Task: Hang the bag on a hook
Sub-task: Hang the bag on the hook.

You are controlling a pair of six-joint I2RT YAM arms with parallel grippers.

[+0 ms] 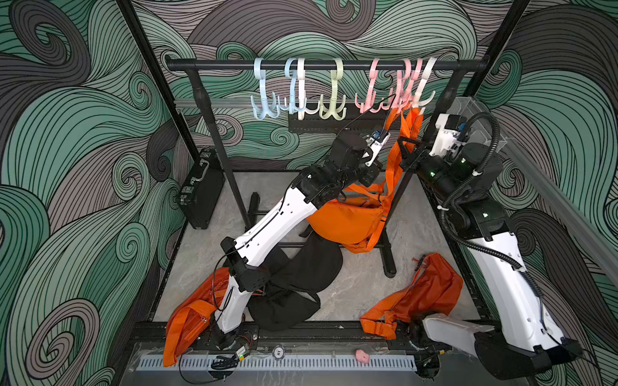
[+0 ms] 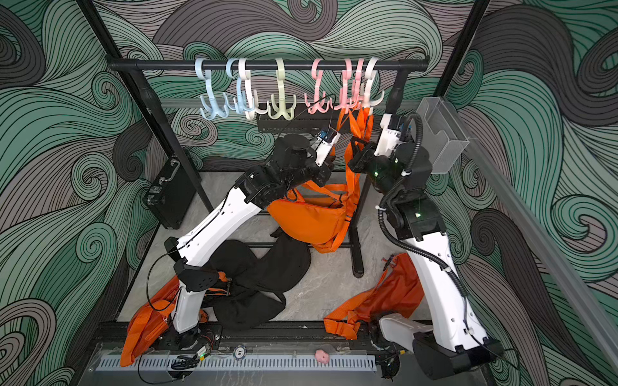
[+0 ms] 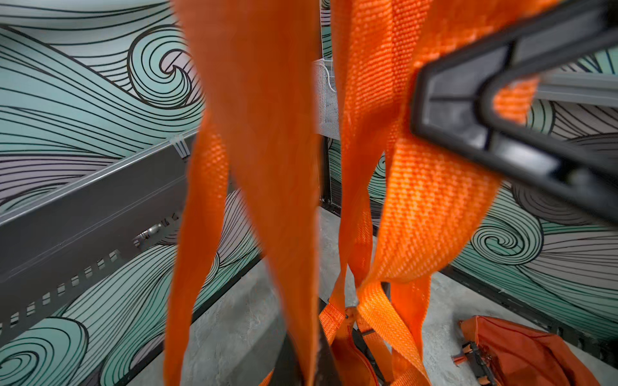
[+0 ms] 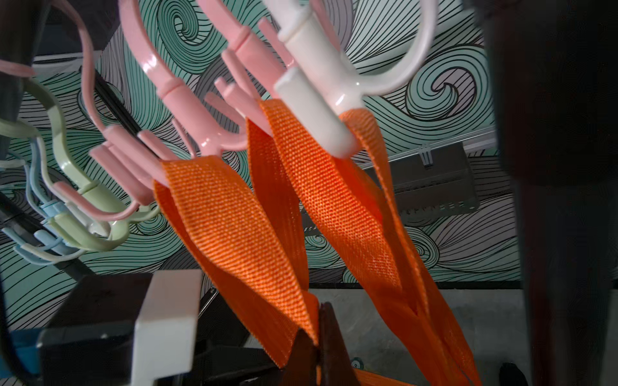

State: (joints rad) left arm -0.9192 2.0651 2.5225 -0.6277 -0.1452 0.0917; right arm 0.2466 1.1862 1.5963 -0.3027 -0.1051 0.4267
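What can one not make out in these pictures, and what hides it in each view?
Left gripper: only dark tips, cut off by the left wrist picture's edge and blurred; open or shut is unclear.
Pink hooks: small and crowded in both top views; which prong carries each orange strap is unclear there.
Black bag: partly covered by the left arm in both top views.

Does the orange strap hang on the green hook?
No, the right wrist view shows the orange strap looped over pink hooks and a white hook, not the green hook.
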